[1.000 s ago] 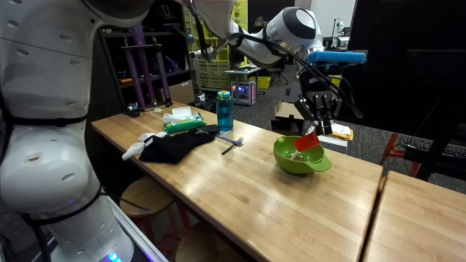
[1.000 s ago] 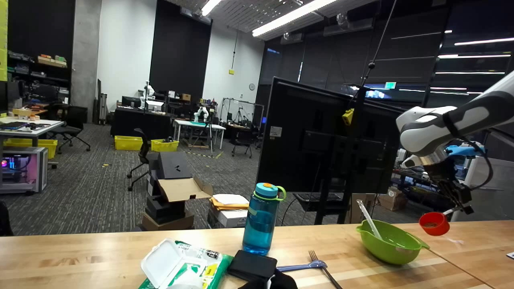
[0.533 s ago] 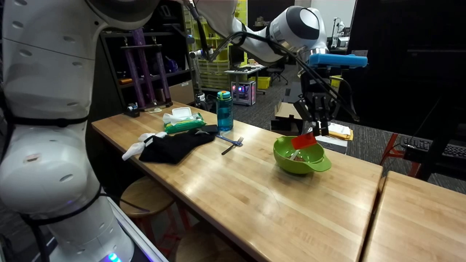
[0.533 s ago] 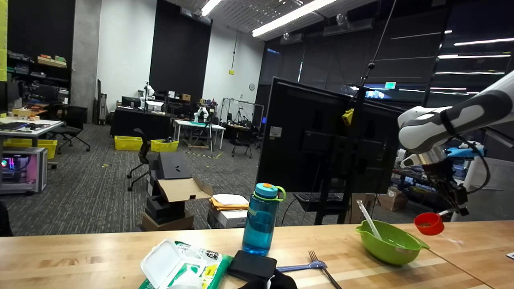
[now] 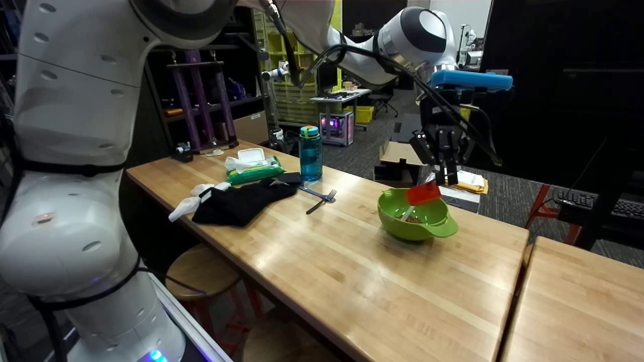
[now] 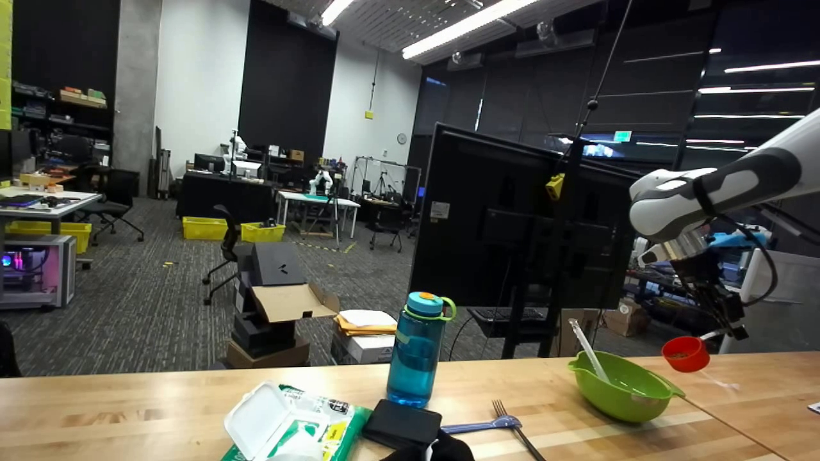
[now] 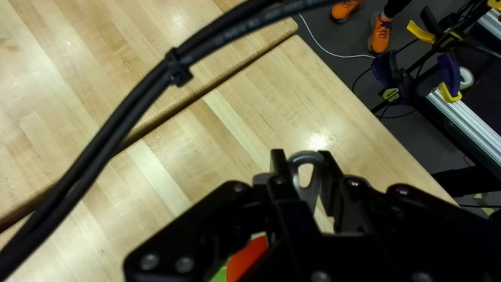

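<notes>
We see, nearest, black two-fingered gripper clamped on grey looped handle of round red scoop, brown bits inside, held above pale wooden surface. From scoop, in exterior view: green spouted bowl at eight o'clock, slim whitish rod leaning inside; dark-handled metal fork farther out, also eight o'clock; tall blue translucent bottle farther still, nine o'clock.

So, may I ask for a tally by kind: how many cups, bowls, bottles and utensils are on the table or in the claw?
Red cup: 1, held in the claw
Green bowl: 1
Bottle: 1
Utensils: 3, a fork, a blue utensil crossing it, a pale utensil in the bowl
Total: 6
</notes>
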Available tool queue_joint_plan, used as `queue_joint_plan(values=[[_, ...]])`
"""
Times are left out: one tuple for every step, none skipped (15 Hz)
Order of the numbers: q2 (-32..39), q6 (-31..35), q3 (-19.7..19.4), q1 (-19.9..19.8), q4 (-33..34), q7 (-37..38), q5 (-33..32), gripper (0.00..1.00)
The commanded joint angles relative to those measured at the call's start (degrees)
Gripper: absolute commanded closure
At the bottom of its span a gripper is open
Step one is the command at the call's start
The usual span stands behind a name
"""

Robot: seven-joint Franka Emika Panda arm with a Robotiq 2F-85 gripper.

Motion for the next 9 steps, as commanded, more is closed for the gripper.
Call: queue_joint_plan(values=[[1.31,-3.93,0.23,0.27,3.6,0.54,-1.63,0.94],[1.64,-4.92,0.19,0.49,4.3,0.7,-2.27,0.94],[1.94,-5.85,0.2,0.61,4.96,0.77,-2.77,0.94],[2.28,-6.99,0.24,0.77,5.66,0.72,-3.25,0.94],[2.62,-7.81,0.29,0.83,6.21,0.65,-3.69,0.94],[2.96,-8.62,0.36,0.85,6.78,0.61,-4.07,0.94],[3.29,-9.58,0.43,0.92,7.38,0.51,-4.3,0.94],[3.67,-10.42,0.5,1.0,7.93,0.47,-4.66,0.94],[4.13,-11.32,0.56,1.07,8.57,0.36,-5.06,0.94]])
